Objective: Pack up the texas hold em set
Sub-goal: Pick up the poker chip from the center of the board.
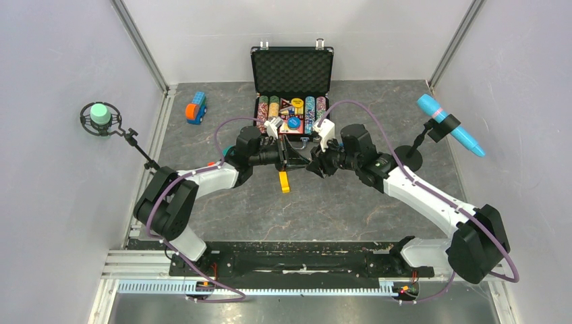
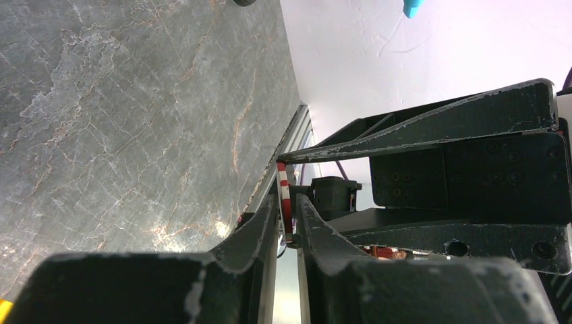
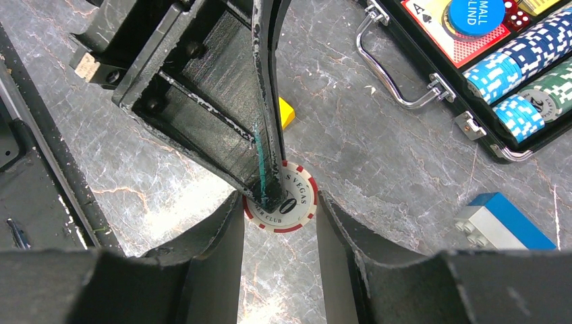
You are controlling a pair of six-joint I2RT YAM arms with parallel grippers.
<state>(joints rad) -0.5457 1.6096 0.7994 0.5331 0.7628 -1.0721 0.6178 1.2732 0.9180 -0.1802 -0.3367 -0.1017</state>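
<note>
- Now, the poker chip [image 3: 300,192] is caught between both my arms just in front of the open briefcase [image 1: 292,71]. As far as I can tell it is off the counter [image 3: 405,155].
- My right pincer [image 3: 280,206] grasps it across the rim, one finger against either side, with the printed face turned to that wrist camera.
- My left pincer [image 2: 288,216] has a finger along each flat face (the chip shows edge-on between them in the left wrist view). Whether it bites firmly I cannot tell.
- For a good hand-over, I judge the left squeeze should sit square on the faces and be firm before the right lets go. A thin, slick disc held near its rim could pivot or squirt out.
- The right fingers should part straight outward, without dragging along the rim.
- The chip then belongs in the case with the rows of chips [image 3: 533,61]. I would aim for a row end that has room.
- On the way I should clear the silver handle [image 3: 391,77] and the yellow block [image 3: 288,113] lying on the counter.
</note>
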